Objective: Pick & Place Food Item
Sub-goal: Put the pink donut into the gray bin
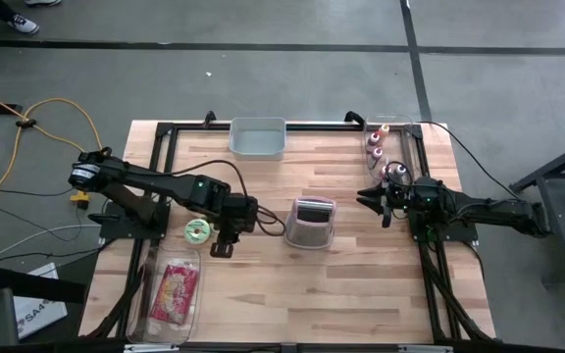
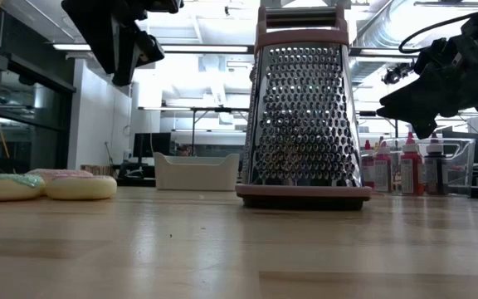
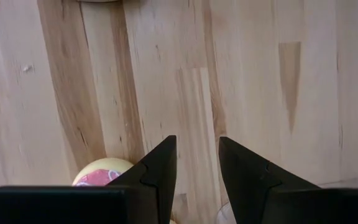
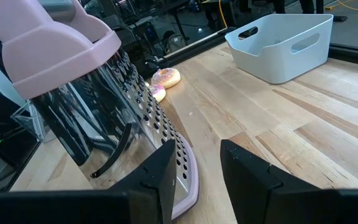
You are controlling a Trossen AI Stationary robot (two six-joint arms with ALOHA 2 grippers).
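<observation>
Landmark: the box grater [image 1: 313, 224] stands upright near the middle of the wooden table [image 1: 361, 294], pink handle on top, pink base on the boards.
Left gripper: left gripper [image 1: 223, 245] hangs above the table on the grater's left side, pointing down at bare wood. Its fingers [image 3: 160, 171] stand apart with a clear gap, and there's nothing between them.
Food item: a small round iced cookie [image 1: 197, 229] with green and white frosting lies flat on the table, further out from the grater than the left gripper, just beside that gripper and not touching it. The left wrist view catches a pale yellow and pink edge [image 3: 101, 174] of a cookie peeking out beside one finger, outside the gap.
Second cookie: from table height a pink-topped cookie [image 2: 71, 184] sits right up against the green one, both well left of the grater.
Right gripper: right gripper [image 1: 374, 201] hovers off the grater's right side, aimed at it, fingers drawn close together and holding nothing.
Clear tray: a clear tray [image 1: 137, 304] with a pink packet [image 1: 175, 292] in it lies by the near edge, left of the grater.
White bin: white bin [image 1: 258, 138] sits at the far edge, behind the grater.
Bottles: small red-capped bottles [image 1: 377, 142] stand in a clear container at the far right corner.
</observation>
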